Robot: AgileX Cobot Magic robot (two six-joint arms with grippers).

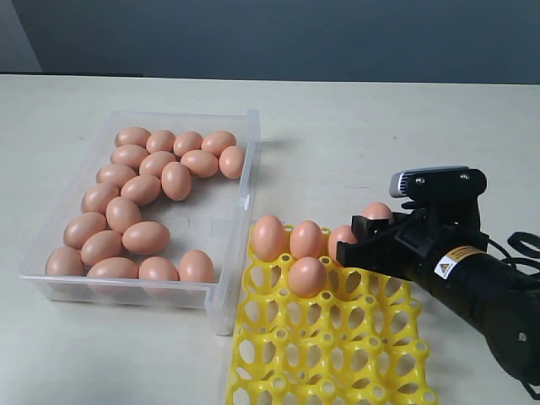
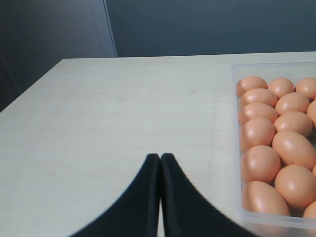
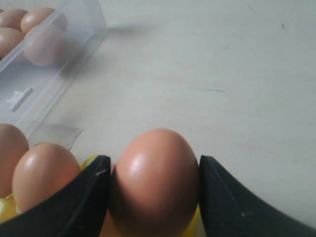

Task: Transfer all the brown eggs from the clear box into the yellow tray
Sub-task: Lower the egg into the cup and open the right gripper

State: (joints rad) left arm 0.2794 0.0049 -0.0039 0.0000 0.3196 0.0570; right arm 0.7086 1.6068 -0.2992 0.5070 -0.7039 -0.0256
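Held egg: one brown egg point(image 3: 155, 180) stands upright, narrow end up, over the back row of the yellow tray point(image 1: 337, 354).
Right fingers point(image 3: 89, 197): spread wide, gripping that egg on both sides.
Right arm point(image 1: 481, 295): reaches in low from the right, tipped down.
Left fingers point(image 2: 143, 197): pressed together, holding nothing, above the desk point(image 2: 123, 108) beside the clear box point(image 2: 236, 138).
Other eggs point(image 1: 143, 190): lying sideways in the box, and four in the yellow tray.
Sticker point(image 1: 447, 266): yellow warning triangle, words too small to read.
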